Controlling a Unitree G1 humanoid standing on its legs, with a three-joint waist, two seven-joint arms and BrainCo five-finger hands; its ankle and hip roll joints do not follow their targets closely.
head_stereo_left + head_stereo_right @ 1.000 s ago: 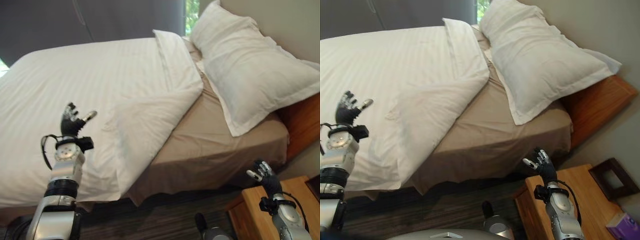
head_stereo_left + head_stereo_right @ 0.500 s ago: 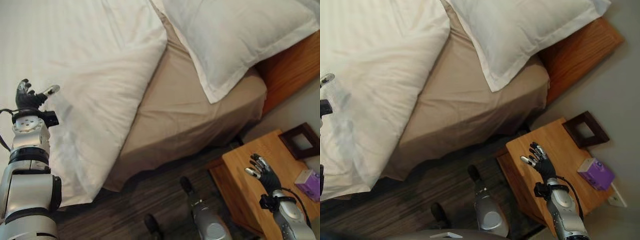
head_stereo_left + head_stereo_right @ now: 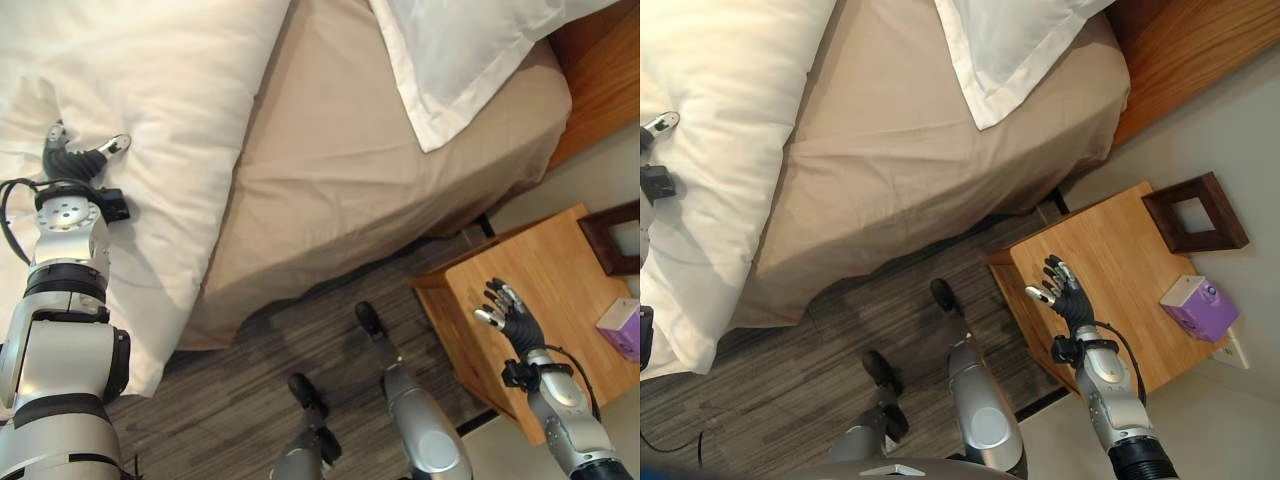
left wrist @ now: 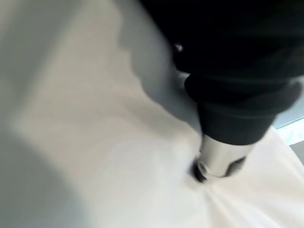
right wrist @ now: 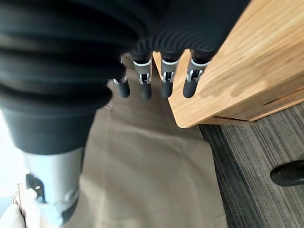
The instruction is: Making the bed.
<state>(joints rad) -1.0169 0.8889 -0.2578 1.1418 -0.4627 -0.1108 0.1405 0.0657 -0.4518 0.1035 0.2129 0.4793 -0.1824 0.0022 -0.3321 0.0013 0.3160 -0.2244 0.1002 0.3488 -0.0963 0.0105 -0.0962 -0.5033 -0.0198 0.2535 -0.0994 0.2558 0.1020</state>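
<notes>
White duvet (image 3: 150, 130) lies folded back across bed, tan sheet (image 3: 370, 190) bare. Soft, bulky, light; likely best taken at turned edge. Left hand (image 3: 75, 158) on duvet, fingers spread, grip unclear. Right hand (image 3: 1064, 291) over wooden nightstand (image 3: 1120, 260), fingers relaxed, empty.

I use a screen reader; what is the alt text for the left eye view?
The left hand is open on the white duvet beside bare tan sheet. The open right hand hovers over a wooden nightstand.

a bedroom is shown: a bed (image 3: 400, 170) with white duvet (image 3: 150, 90) and pillow (image 3: 460, 50), a wooden nightstand (image 3: 540, 290) beside it.
</notes>
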